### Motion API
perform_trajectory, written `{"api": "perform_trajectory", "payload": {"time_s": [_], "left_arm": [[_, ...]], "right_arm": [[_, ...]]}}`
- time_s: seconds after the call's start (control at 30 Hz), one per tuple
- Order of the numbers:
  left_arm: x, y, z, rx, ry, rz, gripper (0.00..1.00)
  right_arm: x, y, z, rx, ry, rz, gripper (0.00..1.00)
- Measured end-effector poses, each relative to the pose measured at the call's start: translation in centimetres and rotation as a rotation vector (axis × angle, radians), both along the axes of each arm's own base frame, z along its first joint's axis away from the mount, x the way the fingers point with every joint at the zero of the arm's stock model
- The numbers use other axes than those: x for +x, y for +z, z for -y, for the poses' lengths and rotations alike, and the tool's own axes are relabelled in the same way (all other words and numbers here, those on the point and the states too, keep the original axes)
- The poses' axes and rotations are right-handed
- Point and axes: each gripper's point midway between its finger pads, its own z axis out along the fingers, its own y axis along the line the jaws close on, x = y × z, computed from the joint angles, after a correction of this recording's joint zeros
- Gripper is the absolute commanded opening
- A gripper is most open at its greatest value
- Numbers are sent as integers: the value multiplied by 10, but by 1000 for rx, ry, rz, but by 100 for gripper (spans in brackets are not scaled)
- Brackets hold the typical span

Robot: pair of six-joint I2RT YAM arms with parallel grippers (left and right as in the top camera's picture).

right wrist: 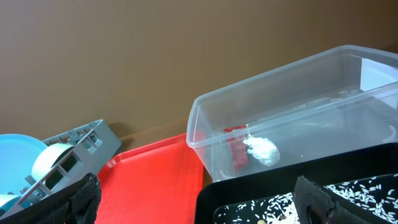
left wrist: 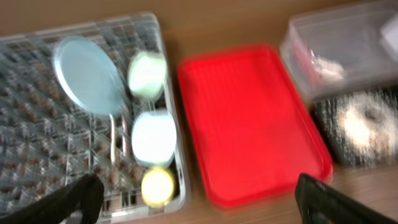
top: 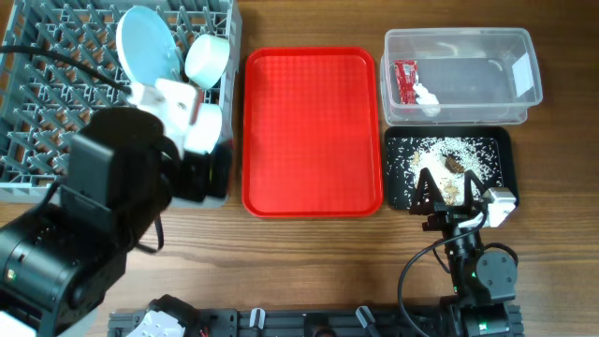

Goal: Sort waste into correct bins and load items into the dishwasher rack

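Wooden table (top: 309,262) carries everything. From my station, the plate (left wrist: 87,74), one bowl (left wrist: 148,74), another bowl (left wrist: 153,138) and the yellow cup (left wrist: 157,185) sit in the grey rack (left wrist: 31,155). The wrapper (top: 404,80) lies in the clear tub (top: 459,39), and the food scraps (top: 449,164) in the black tray (top: 501,168). The left gripper (left wrist: 199,199) is spread wide and empty near the rack's corner. The right gripper (right wrist: 199,202) is also apart, over the black tray's near edge.

The wooden table (top: 309,253) carries grey rack (top: 28,140), red tray (top: 312,131), clear tub (top: 468,82) and black tray (top: 503,159)
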Motion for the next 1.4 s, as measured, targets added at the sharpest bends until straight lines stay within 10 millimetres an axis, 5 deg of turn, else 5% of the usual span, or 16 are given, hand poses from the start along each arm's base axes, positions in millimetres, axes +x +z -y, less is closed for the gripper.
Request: {"api": "perform_trajectory", "payload": {"time_s": [0.17,0.4,0.67,0.83,1.17,1.4], "left_arm": [[22,35,-26,-146,153,262,100],[-12,38,-64,-365,279,609,100],[-36,-47,-97,-413,426,634,100],[-43,-76,-109,-445,480,679,100],[-14,-171,-105,-551,525,606,100],[-7,-207,-99,-561,529,534,100]], "right_arm": [[0,0,0,0,0,0,100],[0,0,0,0,0,0,100],[0,0,0,0,0,0,100],[0,0,0,0,0,0,100],[0,0,0,0,0,0,100],[0,0,0,0,0,0,100]]}}
